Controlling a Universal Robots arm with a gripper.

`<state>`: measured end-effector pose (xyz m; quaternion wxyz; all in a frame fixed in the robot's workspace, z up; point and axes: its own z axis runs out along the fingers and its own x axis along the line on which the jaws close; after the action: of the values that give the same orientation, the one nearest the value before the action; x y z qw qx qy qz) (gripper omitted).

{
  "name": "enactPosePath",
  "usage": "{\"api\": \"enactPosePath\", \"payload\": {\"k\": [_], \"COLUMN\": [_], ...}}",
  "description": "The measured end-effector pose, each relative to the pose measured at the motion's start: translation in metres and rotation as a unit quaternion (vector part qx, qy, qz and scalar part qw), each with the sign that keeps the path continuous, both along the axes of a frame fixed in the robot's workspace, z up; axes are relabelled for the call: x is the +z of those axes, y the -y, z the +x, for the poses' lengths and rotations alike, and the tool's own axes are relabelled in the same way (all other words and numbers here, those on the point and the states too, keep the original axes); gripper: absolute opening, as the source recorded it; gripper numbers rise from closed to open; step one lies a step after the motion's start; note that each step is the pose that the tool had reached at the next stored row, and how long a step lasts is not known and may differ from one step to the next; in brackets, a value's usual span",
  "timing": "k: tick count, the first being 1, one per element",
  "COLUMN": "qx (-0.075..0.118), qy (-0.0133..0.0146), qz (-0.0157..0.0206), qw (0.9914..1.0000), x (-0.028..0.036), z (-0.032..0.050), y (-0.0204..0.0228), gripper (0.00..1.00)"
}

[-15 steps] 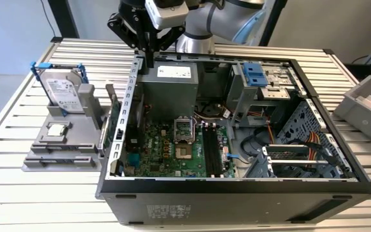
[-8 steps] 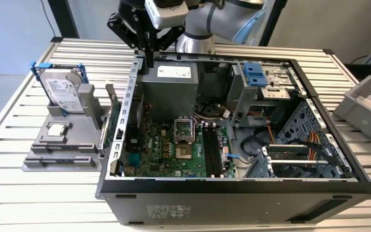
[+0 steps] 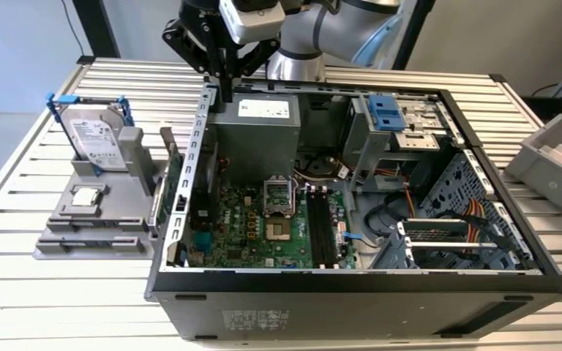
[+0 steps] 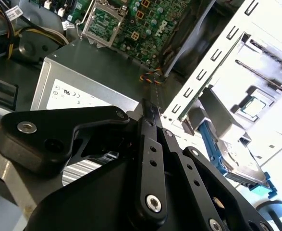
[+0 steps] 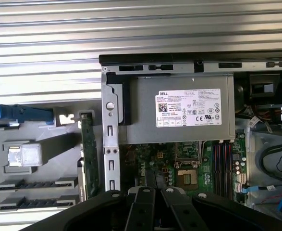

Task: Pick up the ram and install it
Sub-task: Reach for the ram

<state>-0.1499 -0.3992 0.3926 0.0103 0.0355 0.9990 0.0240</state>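
My tool (image 3: 225, 93) hangs over the far corner of the open computer case (image 3: 359, 281), above the power supply (image 3: 257, 128). Its two fingers are pressed together with nothing between them, which both wrist views confirm.

The ram (image 3: 167, 179) stands on edge in the grey holder (image 3: 96, 241). It sits in the dark slots at the holder's near end on the exterior view. The holder lies toward the bench (image 3: 66, 292) edge on the exterior view's left. In the first wrist view the ram (image 5: 86, 144) reads as narrow dark strips at the lower left. The hard drive (image 3: 97, 142) and the processor chip (image 3: 85, 196) share the holder, further back.

I judge the stick to be light and stiff, but thin and easy to damage. It could crack if twisted, and its chips and contact edge should not be pinched. The free upper long edge looks like the place to grip, near its middle and across the two flat faces, so it hangs level. The case wall is past the stick's end, clear of its flat faces. The memory slots (image 3: 322, 227) on the motherboard look empty.
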Motion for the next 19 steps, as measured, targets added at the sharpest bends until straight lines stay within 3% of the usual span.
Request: {"api": "enactPosePath", "payload": {"k": [6, 19], "qx": [0.000, 0.000], "qy": [0.0000, 0.0000], "qz": [0.0000, 0.0000], "qw": [1.00000, 1.00000], "x": [0.0000, 0.0000], "z": [-0.0012, -0.0119], "y": [0.0000, 0.0000], "gripper": [0.00, 0.00]}}
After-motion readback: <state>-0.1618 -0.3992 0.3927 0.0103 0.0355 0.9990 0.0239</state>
